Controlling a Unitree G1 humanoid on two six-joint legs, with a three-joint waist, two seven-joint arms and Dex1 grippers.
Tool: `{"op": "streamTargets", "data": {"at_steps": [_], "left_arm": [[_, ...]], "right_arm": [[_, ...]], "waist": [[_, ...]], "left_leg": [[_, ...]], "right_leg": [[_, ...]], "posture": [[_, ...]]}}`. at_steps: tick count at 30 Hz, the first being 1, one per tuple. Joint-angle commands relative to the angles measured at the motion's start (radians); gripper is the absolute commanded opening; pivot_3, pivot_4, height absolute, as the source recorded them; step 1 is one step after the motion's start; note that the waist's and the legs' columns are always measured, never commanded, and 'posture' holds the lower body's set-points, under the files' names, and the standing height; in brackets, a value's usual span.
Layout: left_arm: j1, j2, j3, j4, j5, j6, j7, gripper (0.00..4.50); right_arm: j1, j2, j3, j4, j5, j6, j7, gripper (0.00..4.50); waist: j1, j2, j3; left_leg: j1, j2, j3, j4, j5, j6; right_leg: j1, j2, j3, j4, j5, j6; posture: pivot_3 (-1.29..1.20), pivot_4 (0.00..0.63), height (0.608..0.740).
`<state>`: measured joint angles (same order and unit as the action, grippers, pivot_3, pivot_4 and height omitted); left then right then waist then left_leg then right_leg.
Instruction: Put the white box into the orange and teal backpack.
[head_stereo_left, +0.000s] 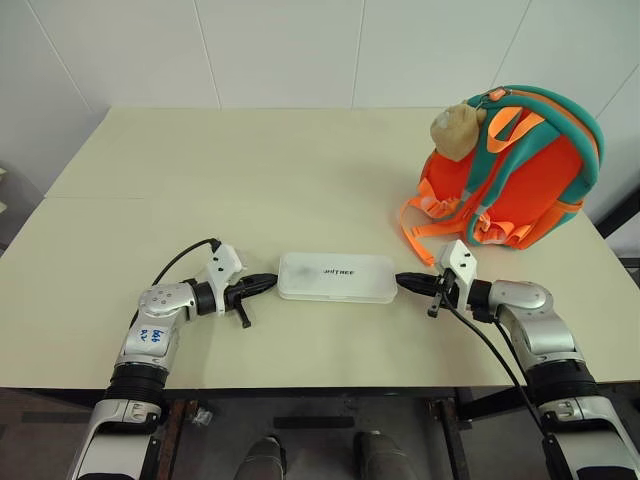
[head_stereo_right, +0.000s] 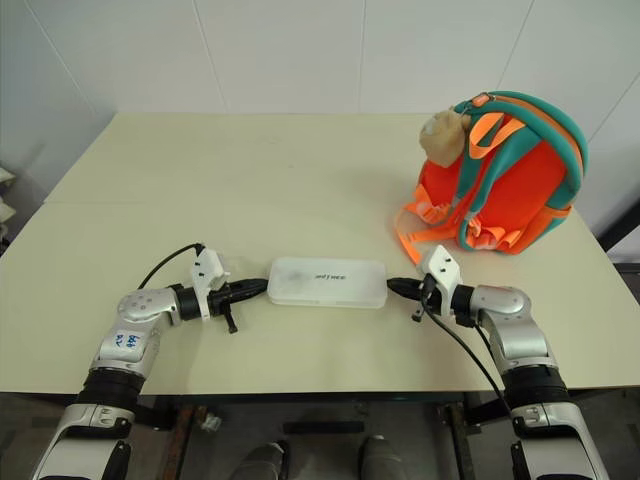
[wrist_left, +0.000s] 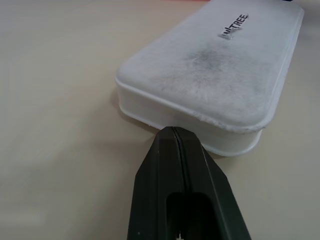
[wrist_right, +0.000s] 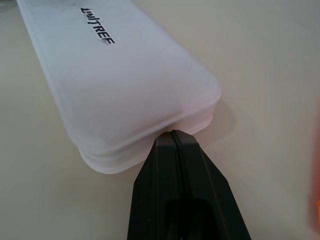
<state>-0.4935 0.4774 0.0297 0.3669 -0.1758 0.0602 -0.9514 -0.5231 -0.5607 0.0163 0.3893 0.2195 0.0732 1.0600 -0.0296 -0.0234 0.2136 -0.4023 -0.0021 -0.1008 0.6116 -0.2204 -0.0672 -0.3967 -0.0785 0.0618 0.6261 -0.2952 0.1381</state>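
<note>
The white box (head_stereo_left: 337, 277) lies flat on the table near its front edge, dark lettering on its lid. My left gripper (head_stereo_left: 270, 281) is shut, its tip against the box's left end (wrist_left: 175, 112). My right gripper (head_stereo_left: 402, 281) is shut too, its tip against the box's right end (wrist_right: 150, 125). Neither holds anything. The orange and teal backpack (head_stereo_left: 525, 170) stands upright at the table's right side, behind my right arm, with a tan plush charm (head_stereo_left: 457, 127) on its top and orange webbing loops hanging in front.
The cream table (head_stereo_left: 250, 180) spreads wide to the left and behind the box. A white wall rises behind its far edge. Cables run along both forearms.
</note>
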Motion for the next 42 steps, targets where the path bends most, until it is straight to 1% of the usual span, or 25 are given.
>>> {"op": "streamTargets", "data": {"at_steps": [1,3,4,7,11,12,14,15,16,19,20,22,24,25,26,28,33,39,42], "left_arm": [[-0.015,0.004,0.011,-0.065,-0.045,0.049,-0.001,0.18],[-0.01,0.017,0.016,-0.082,-0.036,0.049,0.015,0.57],[-0.002,0.029,0.02,-0.096,-0.039,0.059,0.013,0.82],[0.019,0.082,0.037,-0.117,-0.046,0.096,-0.004,1.75],[0.003,0.145,0.065,-0.07,-0.063,0.163,-0.014,3.02],[-0.01,0.15,0.072,-0.055,-0.077,0.186,-0.02,3.36],[-0.056,0.154,0.082,-0.029,-0.139,0.328,-0.053,3.98],[-0.075,0.153,0.085,-0.019,-0.162,0.377,-0.064,4.26],[-0.084,0.153,0.088,-0.018,-0.176,0.409,-0.07,4.45],[-0.116,0.148,0.098,-0.006,-0.224,0.524,-0.082,4.45],[-0.139,0.153,0.094,0.004,-0.277,0.664,-0.111,4.45],[-0.189,0.134,0.059,0.066,-0.278,0.762,-0.109,4.45],[-0.265,0.103,0.039,0.161,-0.293,0.936,-0.089,4.45],[-0.288,0.094,0.037,0.185,-0.304,1.009,-0.085,4.45],[-0.295,0.095,0.015,0.182,-0.303,1.043,-0.099,4.45],[-0.292,0.101,-0.014,0.16,-0.299,1.057,-0.118,4.45],[-0.356,0.064,-0.009,0.233,-0.319,1.187,-0.099,4.45],[-0.39,0.034,-0.031,0.271,-0.328,1.258,-0.108,4.45],[-0.413,0.011,-0.025,0.322,-0.324,1.253,-0.107,4.45]], "right_arm": [[-0.033,-0.017,-0.021,0.008,0.006,-0.017,0.007,0.19],[-0.047,-0.039,-0.034,0.029,0.006,-0.022,0.013,0.6],[-0.054,-0.052,-0.039,0.037,0.006,-0.024,0.018,0.88],[-0.073,-0.088,-0.051,0.048,0.013,-0.016,0.032,1.89],[-0.1,-0.151,-0.048,0.037,0.024,0.052,0.089,3.25],[-0.104,-0.168,-0.036,0.023,0.025,0.09,0.109,3.6],[-0.12,-0.197,-0.006,-0.004,0.028,0.202,0.148,4.26],[-0.126,-0.204,0.002,-0.013,0.029,0.244,0.159,4.5],[-0.129,-0.208,0.004,-0.022,0.03,0.269,0.164,4.5],[-0.141,-0.211,0.01,-0.04,0.039,0.367,0.173,4.5],[-0.141,-0.209,0.016,-0.055,0.045,0.394,0.18,4.5],[-0.154,-0.184,0.029,-0.063,0.042,0.41,0.179,4.5],[-0.168,-0.156,0.049,-0.04,0.026,0.396,0.177,4.5],[-0.168,-0.151,0.056,-0.033,0.018,0.391,0.175,4.5],[-0.169,-0.147,0.058,-0.027,0.015,0.388,0.174,4.5],[-0.17,-0.146,0.058,-0.026,0.016,0.392,0.175,4.5],[-0.185,-0.125,0.089,-0.018,0.012,0.394,0.197,4.5],[-0.18,-0.096,0.111,-0.03,0.012,0.384,0.21,4.5],[-0.176,-0.084,0.109,-0.032,0.019,0.365,0.219,4.5]], "waist": [[0.0,0.0,0.0],[0.0,0.0,0.0],[0.001,0.0,0.0],[0.0,0.0,0.0],[-0.002,0.0,0.0],[-0.002,0.0,0.0],[0.0,0.0,0.0],[0.001,0.0,0.0],[0.001,0.0,0.0],[0.0,0.0,0.0],[0.0,0.0,0.0],[-0.001,0.0,0.0],[-0.001,0.0,0.0],[-0.001,0.0,0.0],[-0.002,0.0,0.0],[-0.002,0.0,0.0],[-0.001,0.0,0.0],[-0.002,0.0,0.0],[0.0,0.0,0.0]], "left_leg": [[0.0,0.0,0.0,0.0,0.0,0.0],[0.0,0.0,0.0,0.0,0.0,0.0],[0.0,0.0,0.0,0.0,0.0,0.0],[0.0,0.0,0.0,0.0,0.0,0.0],[0.0,0.0,0.0,-0.001,0.0,0.0],[0.0,0.0,0.0,-0.001,0.0,0.0],[0.0,0.0,0.0,-0.001,0.0,0.0],[0.0,0.0,0.0,-0.001,0.0,0.0],[0.0,0.0,0.0,-0.001,0.0,0.0],[-0.001,0.0,0.0,0.0,0.0,0.0],[-0.001,0.0,0.0,-0.001,0.0,0.0],[-0.001,0.0,0.0,-0.001,0.0,0.0],[-0.001,0.0,0.0,-0.001,0.0,0.0],[-0.001,0.0,0.0,0.0,0.0,0.0],[-0.001,0.0,0.0,0.0,0.0,0.0],[-0.001,-0.001,0.0,0.0,0.0,0.0],[-0.001,0.0,0.0,0.0,-0.001,0.0],[-0.001,0.0,0.0,0.0,-0.001,-0.001],[-0.001,-0.001,-0.001,0.0,-0.001,-0.001]], "right_leg": [[0.0,0.0,0.0,0.0,0.0,0.0],[0.0,0.0,0.0,0.0,0.0,0.0],[0.0,0.0,0.0,0.0,0.0,0.0],[0.0,0.0,0.0,-0.001,0.0,0.0],[0.0,0.0,0.0,-0.001,0.0,-0.001],[0.0,0.0,0.0,-0.001,0.0,-0.001],[0.0,0.0,0.0,-0.001,0.0,-0.001],[0.0,0.0,0.0,0.0,0.0,-0.001],[0.0,0.0,-0.001,0.0,0.0,-0.001],[0.0,0.0,-0.001,-0.001,0.0,-0.001],[0.0,0.0,-0.001,-0.001,0.0,-0.001],[0.0,0.0,-0.001,-0.001,-0.001,0.0],[0.0,0.0,-0.001,-0.001,-0.001,0.0],[0.0,0.0,-0.001,0.0,-0.001,0.0],[0.0,0.0,-0.001,0.0,-0.001,0.0],[0.0,0.0,-0.001,0.0,-0.001,0.001],[0.0,0.0,-0.001,0.0,-0.002,0.001],[0.0,0.0,-0.001,0.0,-0.002,0.001],[0.0,0.0,-0.001,0.0,-0.002,0.001]], "posture": [[0.0,0.15,0.74],[0.0,0.15,0.74],[0.0,0.15,0.74],[0.0,0.15,0.74],[0.0,0.15,0.74],[0.0,0.15,0.74],[0.0,0.15,0.74],[0.0,0.15,0.74],[0.0,0.15,0.74],[0.0,0.15,0.74],[0.0,0.15,0.74],[0.0,0.15,0.74],[0.0,0.15,0.74],[0.0,0.15,0.74],[0.0,0.15,0.74],[0.0,0.15,0.74],[0.0,0.15,0.74],[0.0,0.15,0.74],[0.0,0.15,0.74]]}}
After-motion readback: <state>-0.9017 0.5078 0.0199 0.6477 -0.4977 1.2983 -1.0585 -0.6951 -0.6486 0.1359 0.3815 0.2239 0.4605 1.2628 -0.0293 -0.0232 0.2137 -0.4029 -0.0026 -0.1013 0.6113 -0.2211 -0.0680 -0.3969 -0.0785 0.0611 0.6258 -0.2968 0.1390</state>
